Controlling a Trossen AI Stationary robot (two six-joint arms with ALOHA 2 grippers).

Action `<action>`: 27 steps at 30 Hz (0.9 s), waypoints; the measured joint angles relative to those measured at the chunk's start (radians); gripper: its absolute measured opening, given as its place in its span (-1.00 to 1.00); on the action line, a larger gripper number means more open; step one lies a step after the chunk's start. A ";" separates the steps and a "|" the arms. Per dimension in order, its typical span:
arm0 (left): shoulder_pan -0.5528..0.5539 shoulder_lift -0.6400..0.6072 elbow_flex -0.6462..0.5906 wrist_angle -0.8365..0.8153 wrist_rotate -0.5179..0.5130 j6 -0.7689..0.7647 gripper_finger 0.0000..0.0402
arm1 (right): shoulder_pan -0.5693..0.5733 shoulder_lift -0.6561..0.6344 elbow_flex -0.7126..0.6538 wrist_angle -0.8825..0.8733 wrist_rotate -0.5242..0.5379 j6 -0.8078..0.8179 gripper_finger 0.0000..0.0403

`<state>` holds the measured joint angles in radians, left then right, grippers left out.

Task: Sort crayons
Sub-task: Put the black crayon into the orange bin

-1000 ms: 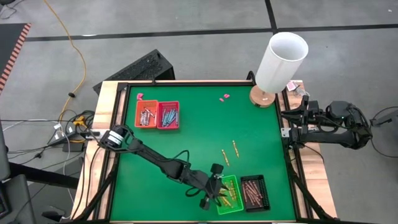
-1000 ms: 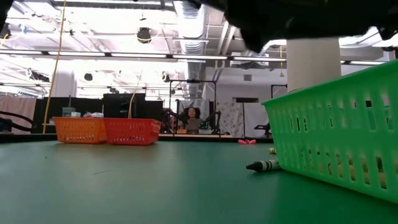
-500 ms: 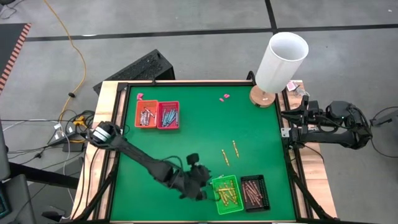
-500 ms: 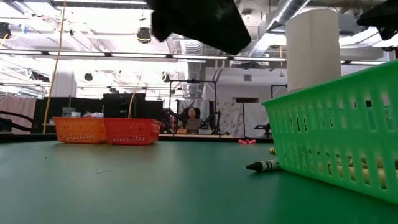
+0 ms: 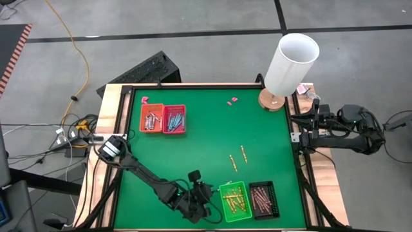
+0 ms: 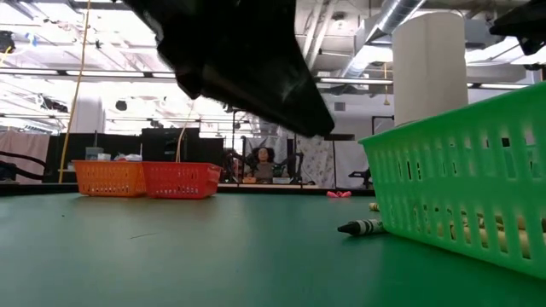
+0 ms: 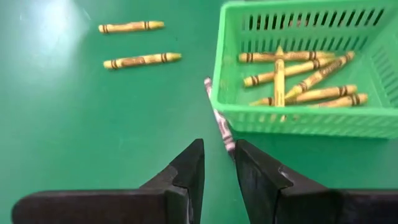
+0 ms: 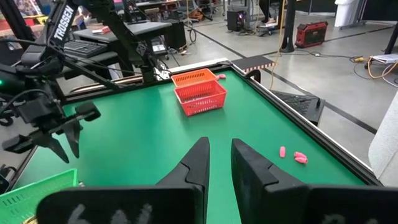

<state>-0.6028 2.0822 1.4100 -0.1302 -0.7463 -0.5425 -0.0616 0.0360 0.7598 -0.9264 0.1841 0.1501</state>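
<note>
My left gripper (image 7: 219, 149) hovers low at the table's near edge, just left of the green tray (image 5: 221, 196), touching nothing. Its fingers stand a narrow gap apart with nothing between them. It points slanting down at a grey crayon (image 7: 219, 121) that lies on the table along the tray's left wall (image 6: 360, 227). Several yellow crayons (image 7: 298, 74) lie in the green tray. Two more yellow crayons (image 5: 234, 163) (image 5: 244, 153) lie loose on the table beyond it. My right gripper (image 8: 220, 152) waits at the table's right edge (image 5: 298, 136), narrowly open and empty.
A black tray (image 5: 275, 200) with brown-red crayons stands right of the green one. An orange tray (image 5: 152, 119) and a red tray (image 5: 174, 119) with crayons sit at the far left. A tall white cylinder (image 5: 291, 61) stands at the far right corner. Pink scraps (image 5: 232, 100) lie near the far edge.
My left gripper has left its place above the green tray. It has gone toward the table's left and sunk lower, rolling and tipping as it went. It now points back at the tray's left wall. The crayons and trays lie as before.
</note>
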 joint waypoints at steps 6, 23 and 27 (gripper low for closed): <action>0.002 -0.001 0.000 0.009 -0.007 0.010 -0.60 | 0.000 0.000 0.000 0.000 0.000 0.000 -0.66; -0.020 -0.002 -0.089 0.040 0.057 -0.125 -0.60 | 0.000 0.000 0.000 0.000 0.000 0.000 -0.66; -0.020 -0.002 -0.107 0.046 0.056 -0.135 -0.60 | 0.000 0.000 0.000 0.000 0.000 0.000 -0.66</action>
<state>-0.6231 2.0804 1.3032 -0.0842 -0.6899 -0.6773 -0.0616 0.0360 0.7597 -0.9264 0.1841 0.1500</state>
